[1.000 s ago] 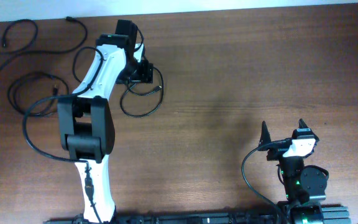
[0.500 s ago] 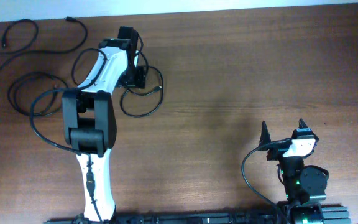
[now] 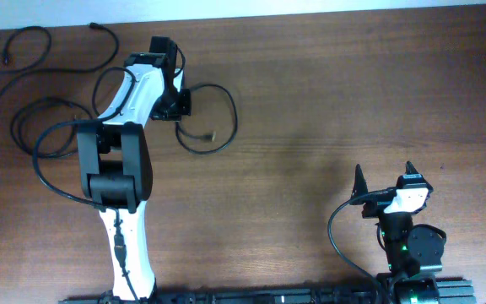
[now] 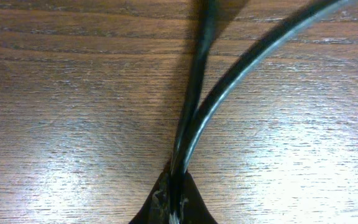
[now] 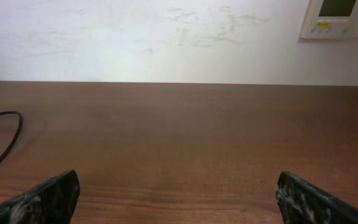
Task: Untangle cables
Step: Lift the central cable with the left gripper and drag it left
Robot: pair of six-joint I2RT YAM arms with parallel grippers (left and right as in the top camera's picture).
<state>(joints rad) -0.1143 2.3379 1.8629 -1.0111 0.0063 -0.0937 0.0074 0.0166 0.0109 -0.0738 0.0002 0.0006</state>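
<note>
Across the far left of the table (image 3: 327, 101), the left arm (image 3: 116, 160) is stretching out from its base, and the cables (image 3: 25, 35) are lying in loose curves. The left gripper (image 3: 178, 103) jaws are clenching 1 cable (image 3: 230, 118). Its 2 strands (image 4: 194, 112) are running straight ahead from the jaws, then curling rightward into a loop around its plug end (image 3: 212, 135). The right gripper (image 5: 176, 179) jaws are standing released near its base.
</note>
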